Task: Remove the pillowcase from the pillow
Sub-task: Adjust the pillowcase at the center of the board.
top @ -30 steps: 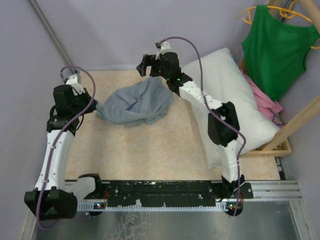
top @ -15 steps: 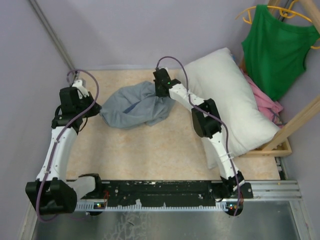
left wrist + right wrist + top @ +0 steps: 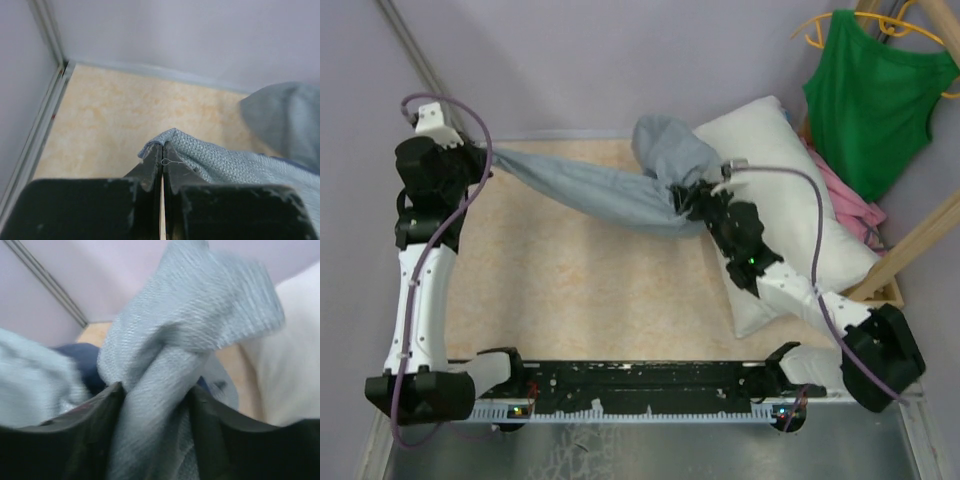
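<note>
Top external view: pale grey-blue soft cloth pillowcase [image 3: 590, 185] is stretched like a rope between both grippers, over the beige table [image 3: 570, 300]. Its bunched far end touches the left edge of the plump white rectangular pillow [image 3: 790, 180], which looks fully out of it. Left gripper [image 3: 161, 162] is pinched flat shut on a cloth corner. Right gripper [image 3: 152, 405] is part closed, with a thick twisted wad of the cloth clamped between its fingers. Likely step: carry the case clear. To do it well, hold both grips firm, lift the bunch off the pillow first, then move both arms left together without dragging the pillow.
</note>
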